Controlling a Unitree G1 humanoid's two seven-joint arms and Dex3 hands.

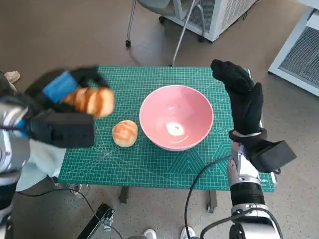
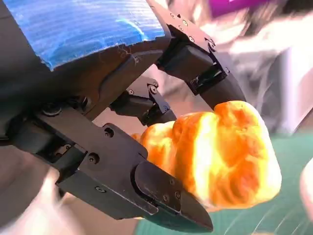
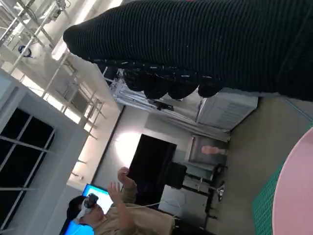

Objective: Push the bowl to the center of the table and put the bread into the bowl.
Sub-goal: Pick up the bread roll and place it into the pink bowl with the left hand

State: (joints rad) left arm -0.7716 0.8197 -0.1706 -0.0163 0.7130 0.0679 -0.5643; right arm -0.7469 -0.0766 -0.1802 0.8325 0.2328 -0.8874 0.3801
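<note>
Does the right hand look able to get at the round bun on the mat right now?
Probably not easily: the bowl sits between the right hand and the bun, so it would have to reach over or around it.

Green cutting mat (image 1: 149, 164) on table, pink bowl (image 1: 176, 117), bread roll (image 1: 124, 133)

A green cutting mat (image 1: 164, 164) is spread over the middle of the head view. White cabinets (image 1: 219, 15) and chair legs (image 1: 130, 25) are seen along the top edge. A person (image 3: 117, 215) is shown at the lower left of the right wrist view.
</note>
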